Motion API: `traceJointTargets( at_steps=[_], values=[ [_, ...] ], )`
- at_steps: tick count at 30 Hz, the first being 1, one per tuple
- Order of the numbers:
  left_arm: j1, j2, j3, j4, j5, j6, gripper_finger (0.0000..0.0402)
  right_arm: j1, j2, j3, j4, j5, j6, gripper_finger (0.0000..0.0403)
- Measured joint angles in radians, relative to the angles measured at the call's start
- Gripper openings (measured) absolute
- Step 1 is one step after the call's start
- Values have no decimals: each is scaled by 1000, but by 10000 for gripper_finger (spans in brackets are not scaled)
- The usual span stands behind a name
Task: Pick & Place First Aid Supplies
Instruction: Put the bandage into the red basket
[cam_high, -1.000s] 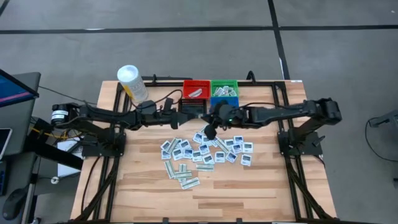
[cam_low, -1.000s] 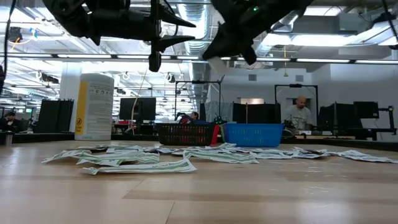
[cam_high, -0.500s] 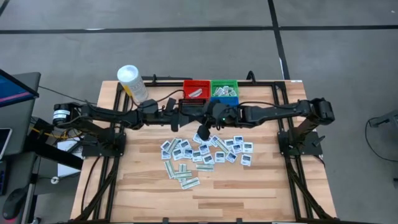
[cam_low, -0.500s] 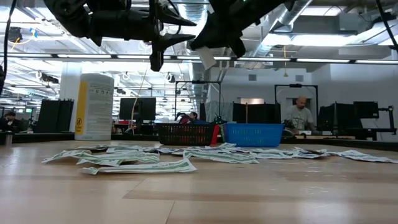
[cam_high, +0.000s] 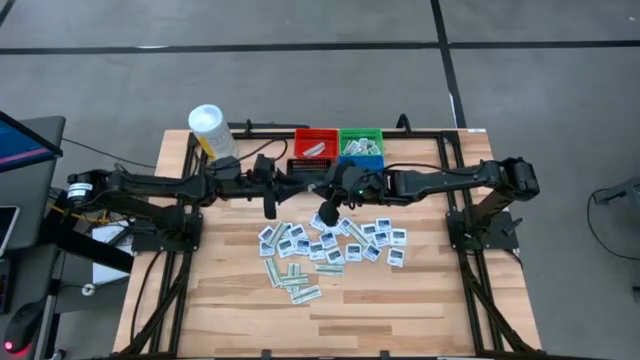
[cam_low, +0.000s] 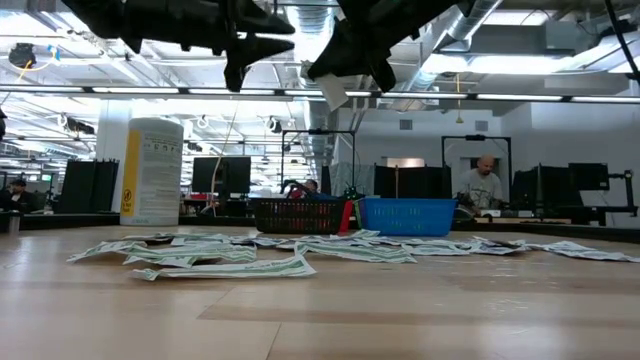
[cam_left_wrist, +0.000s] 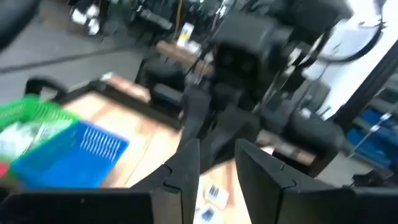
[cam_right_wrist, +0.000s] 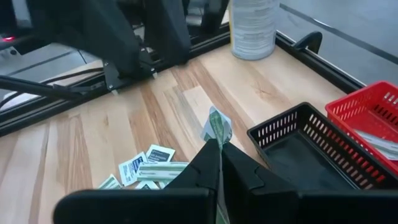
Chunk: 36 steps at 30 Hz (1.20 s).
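Many small flat first aid packets (cam_high: 330, 245) lie spread over the middle of the wooden table (cam_high: 230, 300): white squares and narrow pale green strips. My right gripper (cam_high: 326, 210) hangs high over the pile's far edge, shut on one pale green-white packet (cam_right_wrist: 216, 127), which also shows in the low view (cam_low: 333, 92). My left gripper (cam_high: 270, 203) is raised to the left of it, pointing level and open, with nothing between its fingers (cam_left_wrist: 186, 168). In the low view the left gripper (cam_low: 236, 72) is high above the table. My right gripper pinches one end of the packet (cam_right_wrist: 217, 142) between its two fingertips. The fingers slant down toward the table's left. The rest of the packet sticks out past the fingertips, slightly crumpled. The packet is lifted well clear of the table.
At the far edge stand a black bin (cam_right_wrist: 298, 146), a red bin (cam_high: 315, 143), a green bin (cam_high: 361, 137) and a blue bin (cam_low: 405, 215). A white tub with a yellow label (cam_high: 212, 133) stands at the far left. The table's nearest quarter is bare wood.
My left gripper has drawn back toward the table's left edge, risen a little and rolled about its own axis. My right gripper has moved slightly toward the left and up with the packet, then kept still.
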<state>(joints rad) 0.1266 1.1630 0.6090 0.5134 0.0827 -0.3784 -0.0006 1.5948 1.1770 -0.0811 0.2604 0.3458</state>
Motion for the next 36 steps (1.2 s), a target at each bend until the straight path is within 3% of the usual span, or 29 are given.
traceJointTargets(
  at_steps=[12, 36],
  values=[
    [-11, 80, 0, -31, -4, -283, 104, 1, 0, 0, 31, 0, 3, 4],
    [-11, 104, 0, 35, -12, -292, 104, 21, 0, 0, 51, -31, 3, 6]
  ],
)
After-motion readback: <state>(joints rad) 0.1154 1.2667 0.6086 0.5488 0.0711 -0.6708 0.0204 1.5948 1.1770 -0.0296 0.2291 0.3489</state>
